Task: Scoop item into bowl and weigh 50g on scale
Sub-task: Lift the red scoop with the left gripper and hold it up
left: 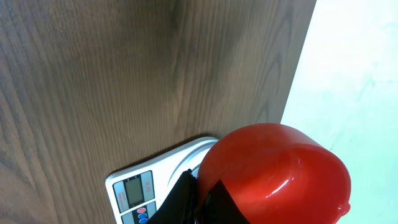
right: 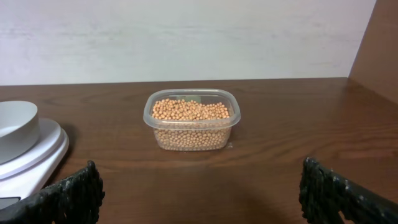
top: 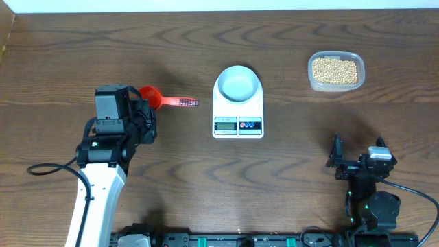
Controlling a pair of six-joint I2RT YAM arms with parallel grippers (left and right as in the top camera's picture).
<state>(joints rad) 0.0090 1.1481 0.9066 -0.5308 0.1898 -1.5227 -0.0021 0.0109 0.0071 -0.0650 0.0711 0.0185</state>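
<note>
Left gripper [top: 143,103] first: jaws pressed fully together, tips right against the bowl end of the red scoop [top: 152,96]. From the left wrist camera the red scoop fills the lower right and meets the black fingers [left: 186,198]. I can't tell whether they pinch the rim or only touch it. The scoop's handle points right, away from the arm, towards the scale [top: 237,125].

Out on the right, the right gripper [right: 202,196] sits raised at the near edge with its jaws spread wide and nothing between them. It looks straight at the clear tub [right: 149,111].

The soybeans [top: 335,70] are all in that tub at the far right, heaped close to the rim. The pale bowl [top: 238,86] sits on the scale platform at centre and looks empty. I can't read the display from here.

Now the hazards. If that is a grip on the rim and not the handle, it's a poor one: the scoop could twist or drop once it digs into the beans. The tub is well apart from the left arm, with the scale and bowl between them. A low carry across could nudge the bowl off the platform or upset the reading. The tub looks light and nothing steadies it, so a push from the scoop may slide it rather than fill the scoop. Round beans roll, so a tilted scoop would scatter them over the table [top: 68,55]. A heaped scoop could also overshoot the target weight.
</note>
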